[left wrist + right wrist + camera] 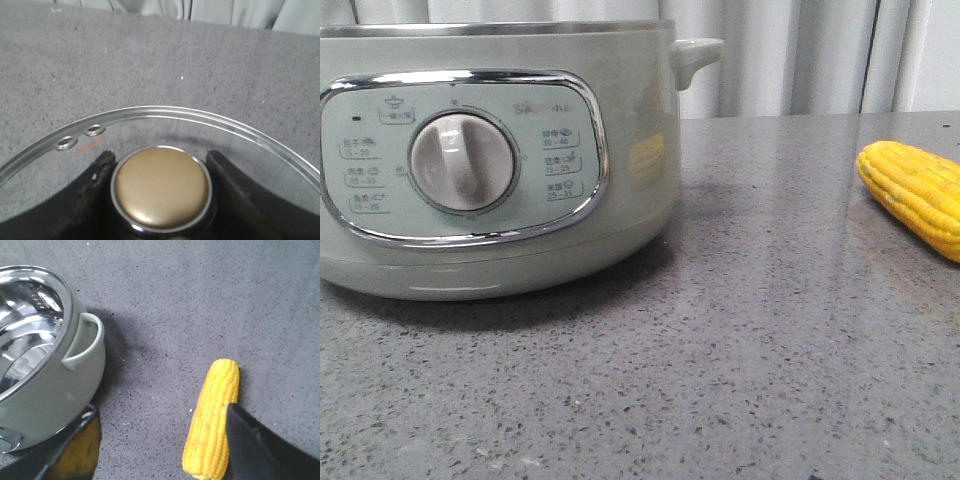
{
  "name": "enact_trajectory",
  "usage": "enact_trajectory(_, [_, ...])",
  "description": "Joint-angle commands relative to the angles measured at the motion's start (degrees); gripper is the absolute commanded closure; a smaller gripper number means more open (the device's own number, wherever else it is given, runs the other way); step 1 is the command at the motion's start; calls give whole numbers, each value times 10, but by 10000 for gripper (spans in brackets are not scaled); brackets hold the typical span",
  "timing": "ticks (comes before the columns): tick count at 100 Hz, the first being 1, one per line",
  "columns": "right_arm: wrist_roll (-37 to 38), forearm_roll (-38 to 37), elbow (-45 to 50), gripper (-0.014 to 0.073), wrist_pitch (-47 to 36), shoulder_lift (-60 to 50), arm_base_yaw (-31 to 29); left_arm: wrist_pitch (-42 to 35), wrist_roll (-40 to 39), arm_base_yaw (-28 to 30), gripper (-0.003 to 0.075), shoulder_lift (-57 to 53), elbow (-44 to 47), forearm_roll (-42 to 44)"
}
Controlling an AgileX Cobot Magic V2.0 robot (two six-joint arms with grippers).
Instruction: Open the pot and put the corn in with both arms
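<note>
The left gripper (162, 192) is clamping the round brass-coloured knob (161, 187) of a glass lid (165, 117), its two black fingers (92, 182) pressing in on either side of the knob's chrome collar. The lid is showing a bright metal rim and two small steam holes near that rim, and through the clear glass the speckled grey table (150, 60) is showing beneath it. How far the lid is sitting from the pot cannot be told from this view.

The right gripper (160, 450) is standing spread wide, one dark finger (265, 445) lying just beside the corn (212, 420) and the other lying close to the pot (55, 375); the corn is sitting between them on the bare table. Whether the near finger is touching the cob cannot be told.

The corn is lying flat on the table, well to the right of the pot. It is bright yellow, with neat lengthwise rows of kernels, tapering to a rounded tip.

The pot is standing uncovered, its shiny steel inside (25, 325) catching the light. Its body is pale grey-green, with a chrome rim, a small looped side handle (85, 342), and on the front a chrome-framed panel (460, 155) carrying a round off-white dial (462, 162).
</note>
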Motion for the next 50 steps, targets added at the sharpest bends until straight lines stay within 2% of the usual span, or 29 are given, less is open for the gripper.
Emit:
enact_trajectory(1, [-5, 8, -20, 134, -30, -6, -2, -79, -5, 1, 581, -14, -11, -8])
enact_trajectory(50, [-5, 8, -20, 134, -26, -6, -2, -79, -5, 1, 581, -4, 27, -8])
